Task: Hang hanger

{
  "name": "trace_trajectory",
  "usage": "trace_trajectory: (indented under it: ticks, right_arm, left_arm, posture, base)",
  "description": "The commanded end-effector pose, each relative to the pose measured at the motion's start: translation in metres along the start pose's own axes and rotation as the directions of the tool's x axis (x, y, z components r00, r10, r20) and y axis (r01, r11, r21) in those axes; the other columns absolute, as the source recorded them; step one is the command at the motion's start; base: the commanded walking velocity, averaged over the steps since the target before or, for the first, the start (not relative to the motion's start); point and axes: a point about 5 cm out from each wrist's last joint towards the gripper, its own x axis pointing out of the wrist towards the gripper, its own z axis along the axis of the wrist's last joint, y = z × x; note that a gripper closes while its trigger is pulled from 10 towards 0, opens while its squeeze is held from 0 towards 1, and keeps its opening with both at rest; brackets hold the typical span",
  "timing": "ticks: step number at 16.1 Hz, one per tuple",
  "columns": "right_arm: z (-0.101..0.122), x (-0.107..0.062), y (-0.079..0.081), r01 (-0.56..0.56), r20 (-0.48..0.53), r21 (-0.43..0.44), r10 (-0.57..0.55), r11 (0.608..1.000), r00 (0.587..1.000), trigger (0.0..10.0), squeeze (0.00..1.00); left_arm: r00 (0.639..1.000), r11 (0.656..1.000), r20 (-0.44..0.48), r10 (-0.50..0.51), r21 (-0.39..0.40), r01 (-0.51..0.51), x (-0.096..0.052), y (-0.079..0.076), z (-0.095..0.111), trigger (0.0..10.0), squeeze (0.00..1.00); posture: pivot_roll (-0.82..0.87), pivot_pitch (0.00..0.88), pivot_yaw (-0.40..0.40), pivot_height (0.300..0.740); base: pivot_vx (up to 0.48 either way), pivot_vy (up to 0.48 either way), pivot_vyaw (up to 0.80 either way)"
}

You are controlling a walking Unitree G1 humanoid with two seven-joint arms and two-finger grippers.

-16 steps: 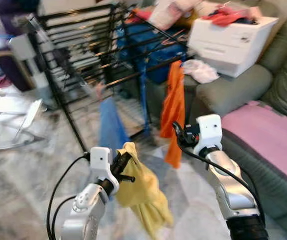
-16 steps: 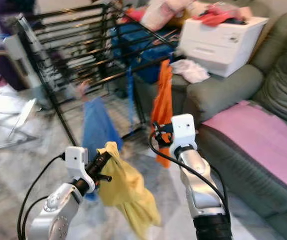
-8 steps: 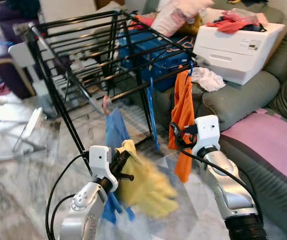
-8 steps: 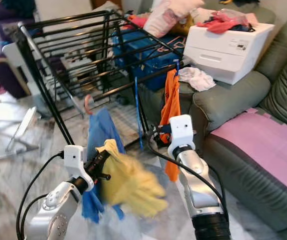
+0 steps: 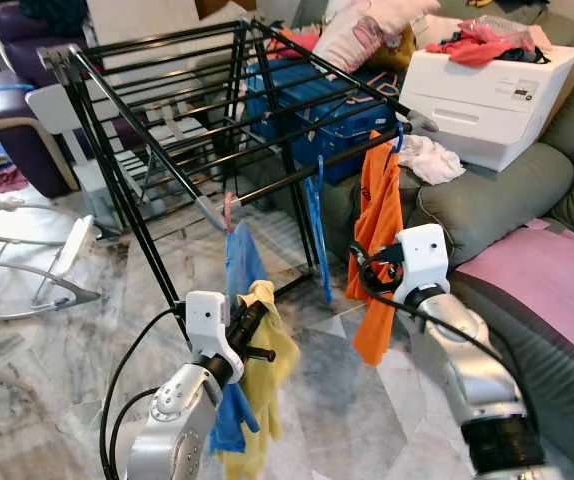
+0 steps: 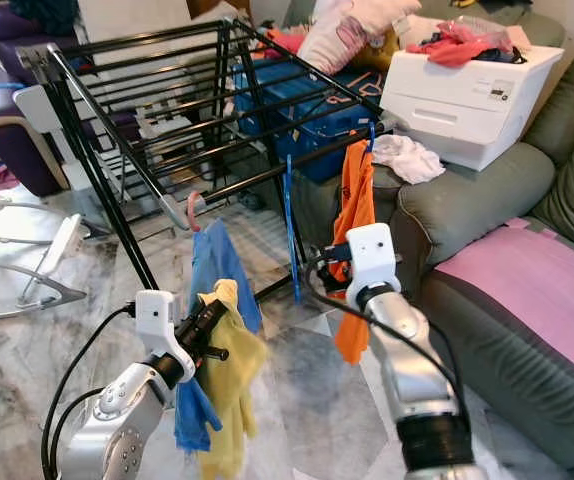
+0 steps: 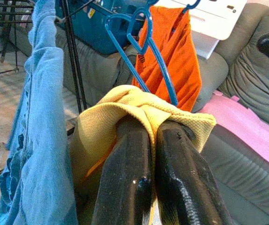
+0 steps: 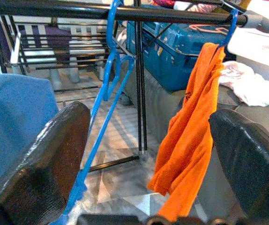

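My left gripper [image 5: 254,322] is low in front of me, shut on a yellow garment [image 5: 267,400] that hangs limp below it. In the left wrist view the gripper [image 7: 152,136] has yellow cloth [image 7: 139,108] bunched over its pressed fingertips; any hanger inside is hidden. My right gripper [image 8: 148,154] is open and empty, held short of the black drying rack [image 5: 167,120]. On the rack's front rail hang an empty blue hanger [image 8: 108,79], an orange garment [image 5: 377,230] on a blue hanger, and a blue garment [image 5: 239,260] on a pink hook.
A grey-green sofa [image 5: 487,190] with a pink cloth [image 5: 547,280] runs along the right. On it stand a white storage box and piled clothes. A blue box [image 5: 307,100] sits behind the rack. A white baby bouncer [image 5: 27,270] lies on the marble floor at left.
The camera has shifted and the picture has sharpened. The yellow garment, swinging out to the right earlier, now hangs straight down. Both grippers keep their state.
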Motion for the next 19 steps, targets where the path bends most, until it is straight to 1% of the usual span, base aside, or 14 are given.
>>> trace_trajectory:
  ticks: [1, 4, 5, 6, 7, 8, 10, 12, 13, 14, 16, 17, 18, 19]
  right_arm:
    - [0.005, 0.008, 0.000, -0.025, -0.007, 0.007, 0.025, 1.000, 1.000, 10.0, 0.00]
    - [0.011, 0.027, 0.000, -0.077, -0.045, 0.027, 0.078, 0.997, 0.996, 10.0, 0.00]
    - [0.013, 0.037, 0.000, -0.090, -0.076, 0.062, 0.094, 0.994, 0.993, 10.0, 0.00]
    - [0.014, 0.045, 0.001, -0.094, -0.102, 0.085, 0.102, 0.992, 0.989, 10.0, 0.00]
    - [0.014, 0.047, 0.002, -0.097, -0.110, 0.089, 0.107, 0.991, 0.988, 10.0, 0.00]
    - [0.013, 0.054, 0.008, -0.121, -0.147, 0.108, 0.136, 0.987, 0.980, 10.0, 0.00]
    - [0.010, 0.060, 0.017, -0.137, -0.191, 0.124, 0.159, 0.983, 0.969, 10.0, 0.00]
    - [0.006, 0.062, 0.022, -0.141, -0.225, 0.159, 0.175, 0.977, 0.959, 10.0, 0.00]
    - [0.006, 0.062, 0.022, -0.141, -0.225, 0.159, 0.175, 0.977, 0.959, 10.0, 0.00]
    - [-0.001, 0.062, 0.024, -0.138, -0.251, 0.182, 0.182, 0.974, 0.951, 10.0, 0.00]
    - [-0.007, 0.060, 0.024, -0.126, -0.272, 0.199, 0.178, 0.972, 0.945, 10.0, 0.00]
    - [-0.017, 0.057, 0.015, -0.068, -0.313, 0.219, 0.136, 0.973, 0.940, 10.0, 0.00]
    - [-0.020, 0.056, 0.011, -0.049, -0.322, 0.224, 0.121, 0.973, 0.939, 10.0, 0.00]
    - [-0.027, 0.052, 0.002, -0.004, -0.345, 0.220, 0.082, 0.976, 0.935, 10.0, 0.00]
  left_arm:
    - [0.999, 1.000, 0.027, -0.016, 0.020, 0.016, 0.002, -0.003, 0.008, 10.0, 0.00]
    - [0.999, 0.999, 0.023, -0.024, 0.036, 0.023, 0.001, -0.003, 0.011, 10.0, 0.00]
    - [0.999, 0.998, 0.019, -0.029, 0.062, 0.028, 0.000, -0.001, 0.014, 10.0, 0.00]
    - [0.999, 0.997, 0.022, -0.023, 0.067, 0.022, -0.002, 0.002, 0.016, 10.0, 0.00]
    - [1.000, 0.997, 0.022, -0.021, 0.069, 0.019, -0.003, 0.003, 0.017, 10.0, 0.00]
    - [1.000, 0.997, 0.021, -0.013, 0.077, 0.012, -0.005, 0.005, 0.019, 10.0, 0.00]
    - [1.000, 0.996, 0.017, -0.010, 0.085, 0.009, -0.009, 0.006, 0.020, 10.0, 0.00]
    - [1.000, 0.996, 0.011, -0.009, 0.093, 0.008, -0.012, 0.006, 0.021, 10.0, 0.00]
    - [1.000, 0.996, 0.011, -0.009, 0.093, 0.008, -0.012, 0.006, 0.021, 10.0, 0.00]
    - [1.000, 0.995, 0.003, -0.007, 0.101, 0.006, -0.015, 0.007, 0.022, 10.0, 0.00]
    - [1.000, 0.994, -0.002, -0.004, 0.106, 0.005, -0.017, 0.008, 0.023, 10.0, 0.00]
    - [1.000, 0.994, -0.012, -0.006, 0.113, 0.007, -0.018, 0.008, 0.024, 10.0, 0.00]
    - [1.000, 0.993, -0.016, -0.007, 0.115, 0.009, -0.019, 0.008, 0.024, 10.0, 0.00]
    - [1.000, 0.992, -0.027, -0.016, 0.124, 0.019, -0.019, 0.009, 0.025, 10.0, 0.00]
  posture:
    - [-0.11, 0.000, 0.029, 0.740]
    - [-0.09, 0.000, 0.036, 0.740]
    - [-0.08, 0.000, 0.038, 0.740]
    - [-0.07, 0.000, 0.040, 0.740]
    - [-0.06, 0.000, 0.041, 0.740]
    - [-0.05, 0.000, 0.042, 0.740]
    - [-0.02, 0.001, 0.042, 0.740]
    - [0.01, 0.003, 0.044, 0.740]
    - [0.01, 0.003, 0.044, 0.740]
    - [0.02, 0.009, 0.048, 0.740]
    - [0.02, 0.012, 0.053, 0.740]
    - [0.03, 0.012, 0.057, 0.740]
    - [0.03, 0.011, 0.067, 0.740]
    - [0.03, 0.010, 0.076, 0.740]
  base:
    - [0.000, 0.000, 0.00]
    - [0.000, 0.000, 0.00]
    - [0.000, 0.000, 0.00]
    - [0.000, 0.000, 0.00]
    - [0.000, 0.000, 0.00]
    - [0.000, 0.000, 0.00]
    - [0.000, 0.000, 0.00]
    - [0.000, 0.000, 0.00]
    - [0.000, 0.000, 0.00]
    - [0.000, 0.000, 0.00]
    - [0.000, 0.000, 0.00]
    - [0.000, 0.000, 0.00]
    - [0.000, 0.000, 0.00]
    - [0.000, 0.000, 0.00]
